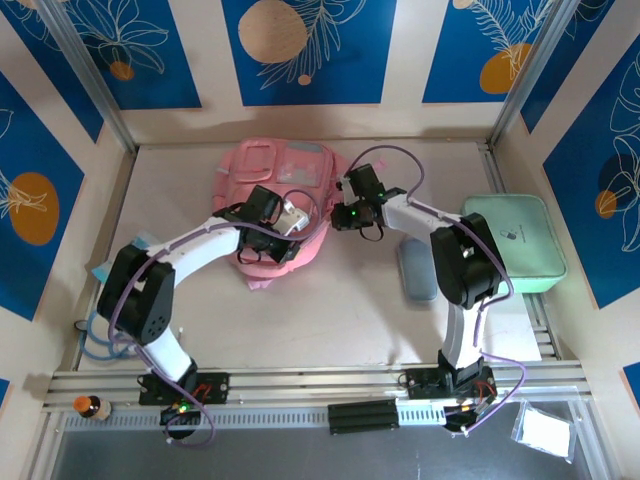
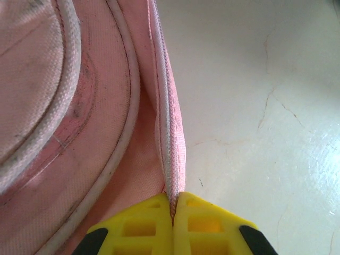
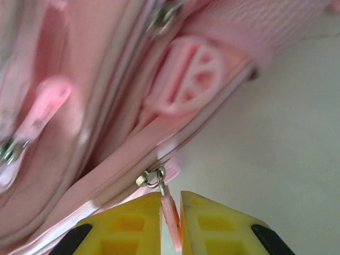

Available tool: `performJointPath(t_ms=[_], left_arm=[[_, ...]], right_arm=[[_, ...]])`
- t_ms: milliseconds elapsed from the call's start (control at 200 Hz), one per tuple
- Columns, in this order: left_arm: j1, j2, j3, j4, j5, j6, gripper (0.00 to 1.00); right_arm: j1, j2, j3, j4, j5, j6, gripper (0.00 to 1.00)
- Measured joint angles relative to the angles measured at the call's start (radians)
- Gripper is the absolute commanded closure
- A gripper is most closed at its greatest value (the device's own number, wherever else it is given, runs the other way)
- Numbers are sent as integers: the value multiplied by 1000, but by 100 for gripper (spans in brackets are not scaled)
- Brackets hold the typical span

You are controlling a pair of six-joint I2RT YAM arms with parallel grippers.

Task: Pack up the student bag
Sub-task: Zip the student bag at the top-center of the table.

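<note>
The student bag (image 1: 275, 165) lies near the middle of the surface's (image 1: 340, 310) far edge. Left hand (image 2: 173, 210) is clamped tight on the bag's piped side edge. Right hand (image 3: 171, 212) is letting go of the pink zip pull (image 3: 169, 204), fingers opening around it.

White-black arms (image 1: 195, 243), purple cables (image 1: 400, 152) (yellow fingers (image 2: 141, 228))

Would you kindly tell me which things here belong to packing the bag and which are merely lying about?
Job: pink bag; its zip pull, being released by the right gripper; bag edge, pinched by the left gripper; probably the green case, grey pouch.
Lying about: orange-capped bottle; clear packet.
</note>
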Motion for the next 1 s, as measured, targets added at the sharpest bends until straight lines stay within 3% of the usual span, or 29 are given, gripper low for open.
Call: performJointPath(t_ms=[235,385,635,780,1000], left_arm=[[-36,-24,-20,0,0,-32,100],[-80,-44,-40,-4,25,-61,100],[-113,-118,-27,-69,60,-106,54],[-116,-161,60,-134,11,-76,35],[-118,-131,175,-204,-187,29,27]], right_arm=[[-78,56,59,-26,-38,50,79],[-99,57,58,-39,-58,91,70],[-126,-42,-122,51,-96,142,51],[-133,-203,-242,99,-102,168,35],[-134,-399,-295,182,-123,186,23]])
